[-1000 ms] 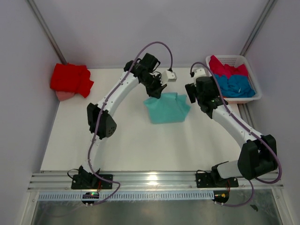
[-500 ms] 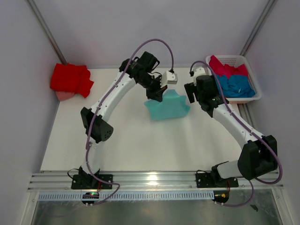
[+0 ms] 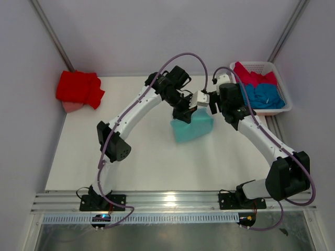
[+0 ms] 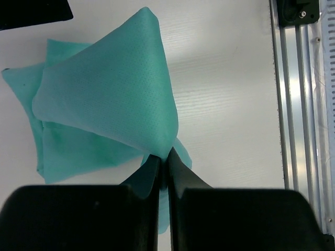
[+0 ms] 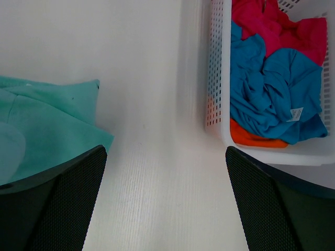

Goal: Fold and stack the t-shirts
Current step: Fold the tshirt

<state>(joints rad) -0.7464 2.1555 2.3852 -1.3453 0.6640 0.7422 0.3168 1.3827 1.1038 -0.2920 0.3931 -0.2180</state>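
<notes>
The left jaws are closing tight on a fold of the teal shirt (image 4: 104,99), holding it up in a peak. The rest of that shirt is lying rumpled on the bench (image 3: 141,157), just right of centre in the top view. In the left wrist view the raised cloth is fanning out from the jaws toward the upper left of the frame, with flatter layers spreading beneath it.

The right jaws are standing wide open and gripping nothing. They are hovering over bare bench between the teal shirt and the basket (image 5: 217,78). In the right wrist view the shirt is filling the left edge and the basket the upper right.

The basket is sitting at the upper right of the top view. A blue shirt (image 5: 267,89) is lying crumpled in it, and a pink shirt (image 5: 267,26) is bunching up at its far end. A strip of orange cloth (image 5: 251,138) is showing under the blue one.

A red shirt (image 3: 79,88) is lying bunched at the upper left of the top view, well apart from the rest.
</notes>
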